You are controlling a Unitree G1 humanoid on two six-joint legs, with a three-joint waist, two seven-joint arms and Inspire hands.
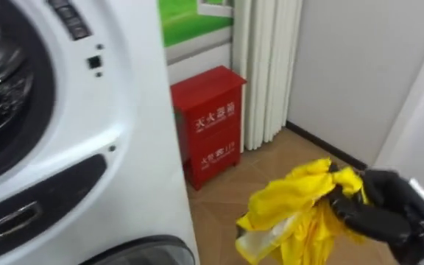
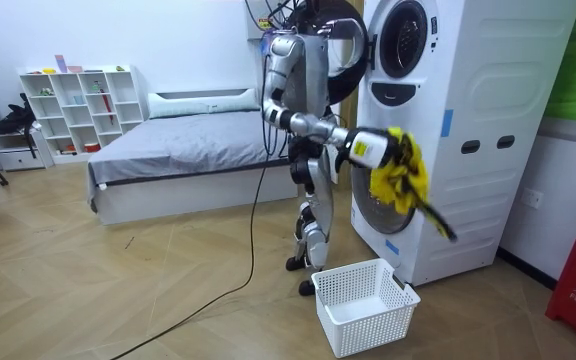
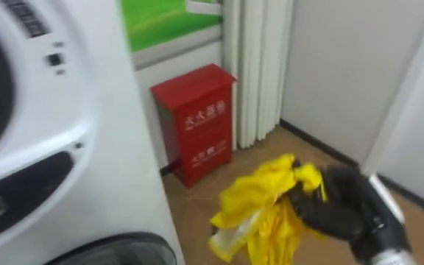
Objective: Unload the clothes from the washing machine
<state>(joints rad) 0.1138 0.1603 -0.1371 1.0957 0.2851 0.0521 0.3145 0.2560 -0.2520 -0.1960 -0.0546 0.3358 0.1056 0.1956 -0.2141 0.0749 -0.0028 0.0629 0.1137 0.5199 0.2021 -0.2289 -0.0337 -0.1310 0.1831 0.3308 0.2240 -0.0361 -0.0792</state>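
You have a bedroom with a wooden floor [image 2: 168,290] in front of you, and the robot stands upright on it just beside the white washing machine [image 2: 468,100], with its right arm stretched out along the machine's front. Nearest to you in the eye views, the right hand [image 1: 377,210] comes in from the lower right, its dark fingers [image 1: 352,213] clenched round a bunched yellow garment [image 1: 293,206]. The garment is outside the drum and hangs in loose folds below and to the left of the hand, over the floor. In the room view it dangles in front of the lower machine's door, above the white basket [image 2: 368,325] and well apart from it. The basket sits on the floor just beside the machine's foot and near the robot's feet. To your left the machine's white front fills the eye views, with the dark round opening [image 1: 6,88] of the upper drum at the edge. Past the machine a red cabinet [image 1: 210,125] stands against the wall, with a white curtain [image 1: 267,66] just beside it and a green poster [image 1: 190,18] above it. Far across the room you can see a bed [image 2: 178,150] and, beyond it, a white shelf [image 2: 78,105] against the wall.
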